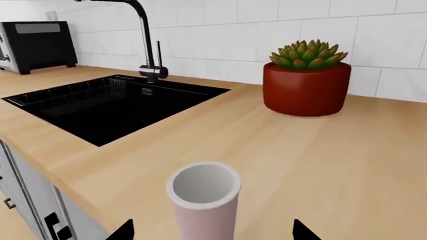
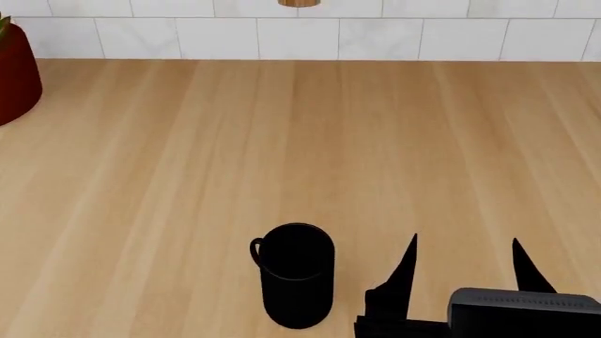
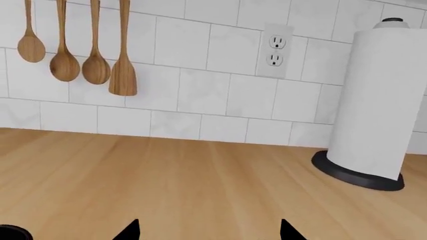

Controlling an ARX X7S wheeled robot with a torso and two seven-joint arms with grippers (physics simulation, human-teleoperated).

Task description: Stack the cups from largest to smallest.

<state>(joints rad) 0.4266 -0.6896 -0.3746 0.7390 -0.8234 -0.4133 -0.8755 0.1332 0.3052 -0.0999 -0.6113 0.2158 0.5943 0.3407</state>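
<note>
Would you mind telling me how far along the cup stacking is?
Nothing is stacked yet. The black mug stands alone beside the open right gripper. The pink tumbler stands upright between the open left gripper's jaws, ungrasped. Left: grasp it and set it into the mug.

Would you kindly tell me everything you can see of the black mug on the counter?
The black mug is a tall, matte cylinder with a small loop handle on its side, toward the robot's left. It stands upright on the wooden counter near the front edge of the head view; its dark inside shows nothing. The right gripper is beside it, fingers apart, not touching. Nothing else touches it.
</note>
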